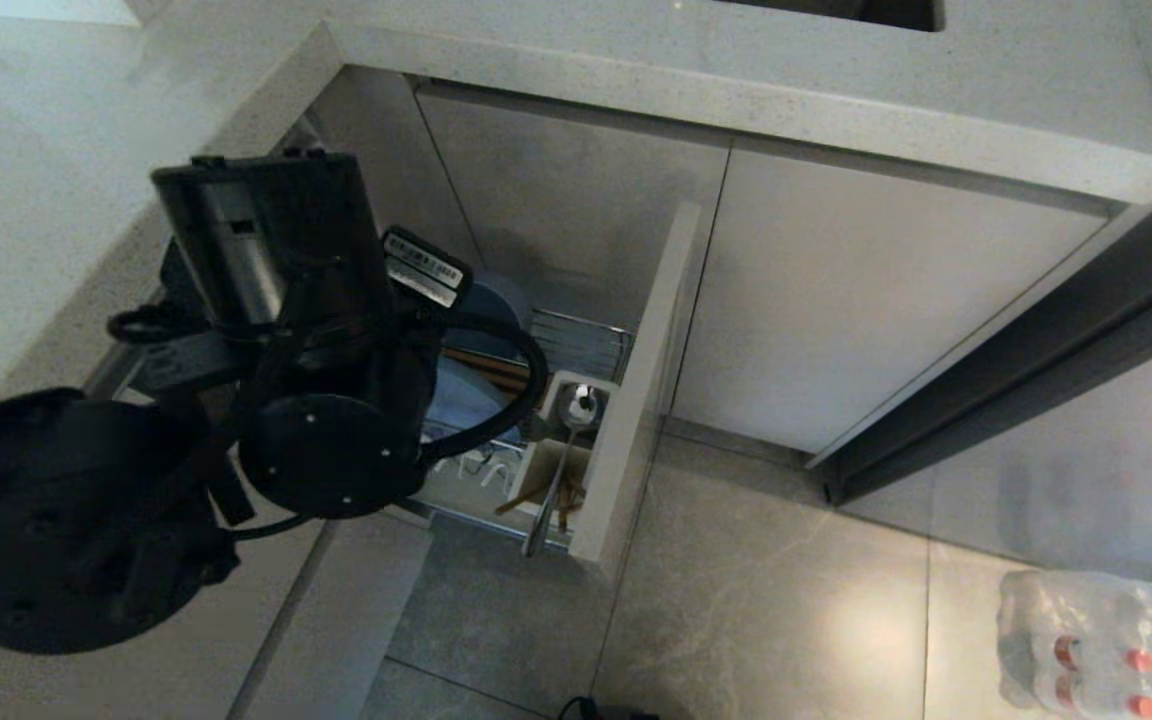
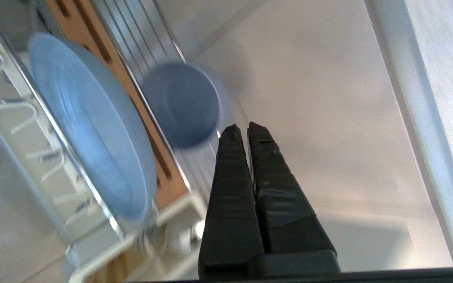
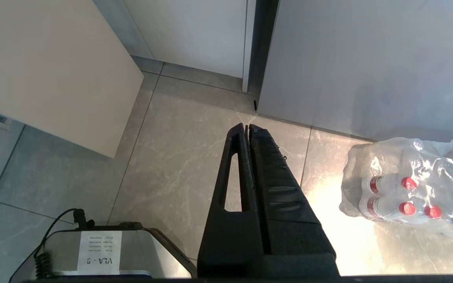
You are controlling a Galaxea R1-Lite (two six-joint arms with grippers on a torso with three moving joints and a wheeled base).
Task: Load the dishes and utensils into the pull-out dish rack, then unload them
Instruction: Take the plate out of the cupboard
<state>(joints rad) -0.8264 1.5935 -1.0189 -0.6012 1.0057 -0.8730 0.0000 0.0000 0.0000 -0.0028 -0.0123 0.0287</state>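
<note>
Dish rack (image 1: 576, 345) half hidden behind left arm, blurred plate (image 2: 92, 129), left claw (image 2: 244, 129) clenched empty.

One light-blue plate (image 2: 92, 129), one blue bowl (image 2: 181, 104), one silver spoon (image 1: 558, 470), one pull-out dish rack (image 1: 581, 345), one shrink-wrapped pack of bottles (image 3: 411, 188), two grippers.

Dim head view; bright glare on floor tiles (image 3: 328, 204); motion-blurred blue bowl (image 2: 181, 104)
</note>
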